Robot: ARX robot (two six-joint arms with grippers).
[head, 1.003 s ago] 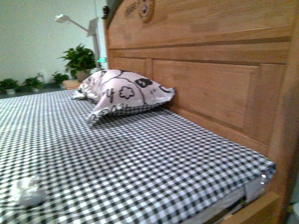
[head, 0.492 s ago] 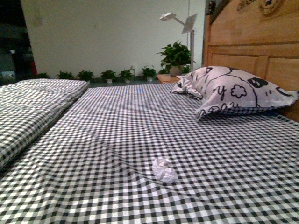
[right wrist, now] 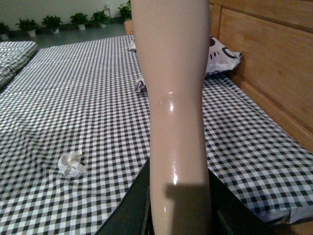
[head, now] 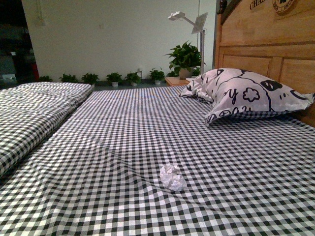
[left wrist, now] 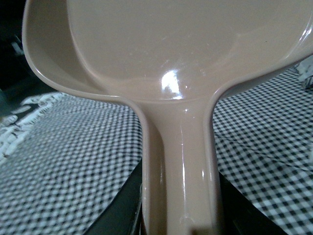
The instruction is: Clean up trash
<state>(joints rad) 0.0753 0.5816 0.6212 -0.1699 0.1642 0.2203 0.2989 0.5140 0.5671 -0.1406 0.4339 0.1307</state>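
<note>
Bedroom here, with a big bed (head: 123, 128) wearing a black-and-white checked sheet and a wooden headboard (head: 266, 44) running along the right side in the front view. A patterned pillow (head: 246, 93) is leaning against that headboard, and a row of potted plants (head: 114, 77) is sitting along the far wall.

The trash (head: 173, 177), a small crumpled white wad, is lying on the sheet near the front of the bed, roughly in the middle. It's sitting well apart from the pillow and touching nothing else. Neither arm is showing in the front view.

In the left wrist view the left tool (left wrist: 178, 218) is gripping the handle of a pinkish-beige dustpan (left wrist: 186, 44). Dark jaws are sitting on either side of the handle, and the scoop is hanging over the checked sheet. The right tool (right wrist: 178, 210) is clamping a long stick (right wrist: 171, 73) of the same colour. The wad is showing off to one side of it, not touching.
</note>
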